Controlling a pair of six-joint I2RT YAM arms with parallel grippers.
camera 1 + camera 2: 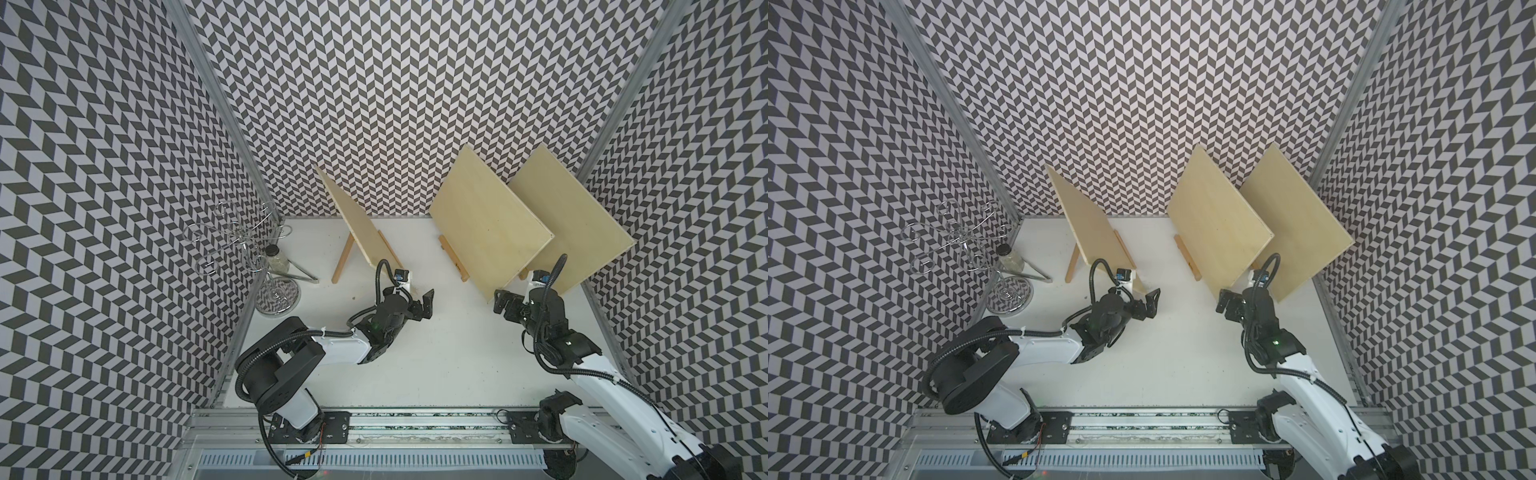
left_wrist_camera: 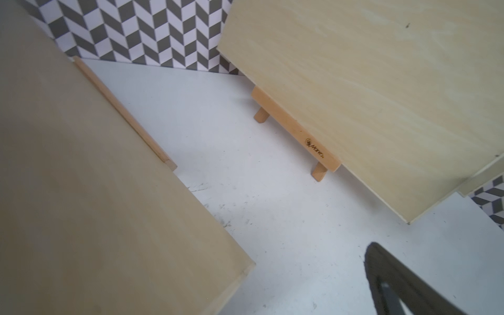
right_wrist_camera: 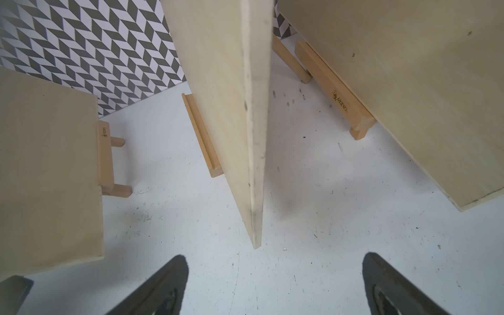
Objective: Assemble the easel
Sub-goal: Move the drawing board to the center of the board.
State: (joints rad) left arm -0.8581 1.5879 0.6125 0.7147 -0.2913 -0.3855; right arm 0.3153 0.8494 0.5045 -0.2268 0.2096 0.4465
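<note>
Three pale wooden boards (image 1: pixel 490 220) lean tilted on small wooden easels (image 2: pixel 296 131) on the white table (image 1: pixel 436 353). The left gripper (image 1: pixel 424 305) and right gripper (image 3: pixel 274 260) are spread wide, empty.

Of my left pincer (image 1: pixel 424 306) the wrist view shows one blurred finger (image 2: pixel 395 286), the other hidden behind the near board (image 2: pixel 95 191).

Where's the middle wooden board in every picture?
In a top view: the middle board stands right of centre.
In a top view: it stands just right of centre.
Left wrist: it fills the upper right.
Right wrist: it is seen edge-on, in the centre.
Shared landmark: the chevron wall behind it.
</note>
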